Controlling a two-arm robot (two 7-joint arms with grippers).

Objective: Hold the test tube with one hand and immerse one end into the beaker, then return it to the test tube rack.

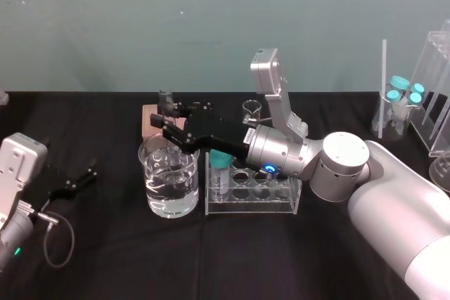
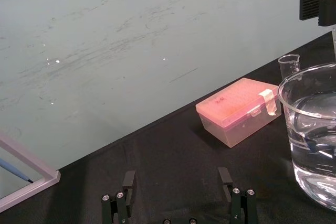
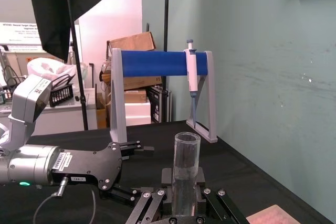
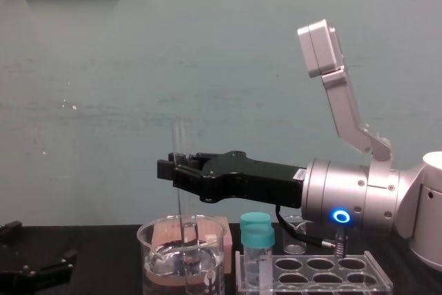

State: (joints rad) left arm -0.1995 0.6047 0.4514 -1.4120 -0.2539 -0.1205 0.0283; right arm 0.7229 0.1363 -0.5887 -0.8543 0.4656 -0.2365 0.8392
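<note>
Your left gripper [image 1: 79, 179] lies parked on the desk, fingers spread and empty. At the beaker [image 1: 145, 166], watch the tube [image 4: 181, 139]. It hangs upright with its lower end inside the mouth, and I cannot tell whether it reaches the water. Any sideways drift could knock glass on glass or tip the beaker. Your right gripper [image 4: 175, 168] is closed narrowly on the tube's upper part. At the rack [image 1: 281, 206], a tilted tube could miss its hole.
</note>
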